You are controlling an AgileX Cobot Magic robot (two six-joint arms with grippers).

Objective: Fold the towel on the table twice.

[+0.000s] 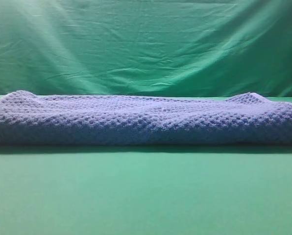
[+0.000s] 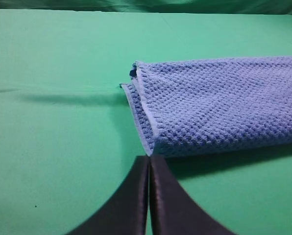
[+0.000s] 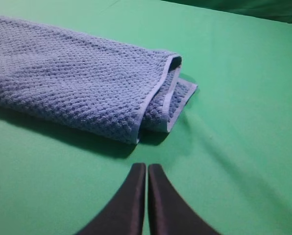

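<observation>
One table (image 1: 146,196) carries your one towel (image 1: 146,120), folded into a long band across its middle, and your two grippers, left (image 2: 149,161) and right (image 3: 147,167), hover pinched together, empty, near its ends.

Blue-grey waffle-weave towel (image 1: 146,120); plain bright-green table (image 1: 146,196).

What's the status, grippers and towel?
Left gripper, right gripper: jaws shut, empty. Blue-grey waffle-weave towel lies folded on green cloth-covered table. Nothing in the way.

Staged robot lab (green backdrop curtain (image 1: 146,44)).
</observation>
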